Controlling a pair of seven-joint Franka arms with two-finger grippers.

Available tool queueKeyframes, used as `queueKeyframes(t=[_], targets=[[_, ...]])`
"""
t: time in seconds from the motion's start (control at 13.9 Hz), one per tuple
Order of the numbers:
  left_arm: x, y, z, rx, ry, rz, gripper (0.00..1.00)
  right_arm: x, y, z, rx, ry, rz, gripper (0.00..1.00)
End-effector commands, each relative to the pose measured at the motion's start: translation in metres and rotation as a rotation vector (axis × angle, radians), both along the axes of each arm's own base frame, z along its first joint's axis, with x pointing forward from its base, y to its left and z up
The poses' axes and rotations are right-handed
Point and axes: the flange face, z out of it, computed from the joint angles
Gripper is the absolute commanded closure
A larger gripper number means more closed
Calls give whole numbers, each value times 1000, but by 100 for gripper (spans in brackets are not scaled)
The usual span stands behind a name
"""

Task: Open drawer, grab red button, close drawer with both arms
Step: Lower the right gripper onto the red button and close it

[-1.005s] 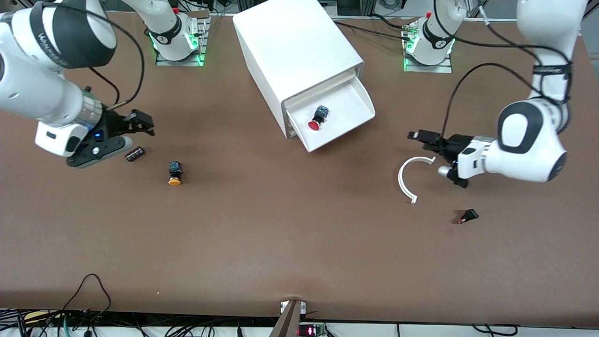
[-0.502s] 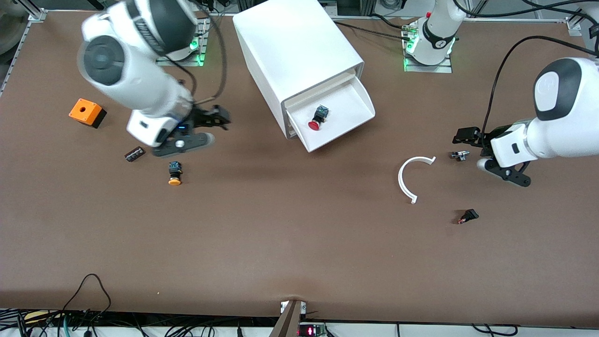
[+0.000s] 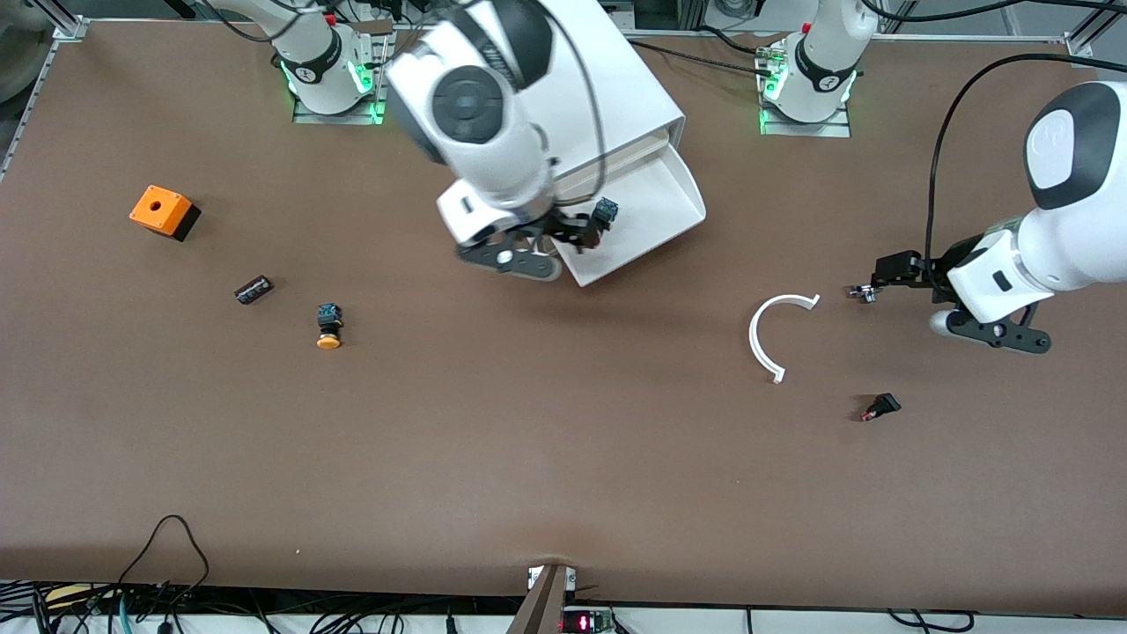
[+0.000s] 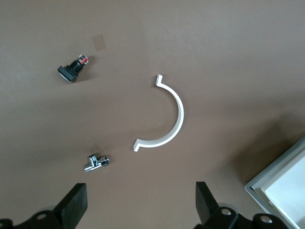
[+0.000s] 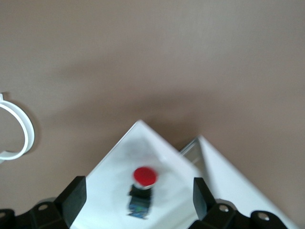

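Note:
The white drawer stands pulled out of its white cabinet. In it lies the button, red cap and black body; in the right wrist view the button rests on the drawer floor. My right gripper hangs open just over the button, and in the right wrist view the gripper has a finger on either side of it, not touching. My left gripper is open over bare table at the left arm's end; seen from its wrist, the gripper holds nothing.
A white half-ring and a small metal fitting lie near the left gripper, a small black-and-red part nearer the front camera. Toward the right arm's end are an orange box, a dark cylinder and a yellow-capped button.
The right arm has swung from its end of the table to over the open drawer. The left arm has drawn back toward its end, uncovering the metal fitting. Both grippers stayed open.

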Motion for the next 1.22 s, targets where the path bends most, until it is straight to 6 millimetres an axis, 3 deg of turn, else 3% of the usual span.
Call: queueKeyframes(t=[0.0,0.22,0.57,0.79,0.93,1.15], targets=[[11,-3,-13,28,15,-25,0,-14,36,-22,-21,14,-147,1],[12,-1,-26,33,36,-20,0,-37,59,-47,-63,43,-203,1],[13,-1,-26,35,37,-12,0,-63,75,-82,-158,10,-161,1],[12,-3,-28,92,41,-47,0,-65,76,-98,-178,13,-158,2],[12,-18,-26,184,34,-112,0,-66,76,-102,-188,11,-152,3],[12,-21,-26,197,30,-112,0,-66,73,-111,-210,4,-141,18]])
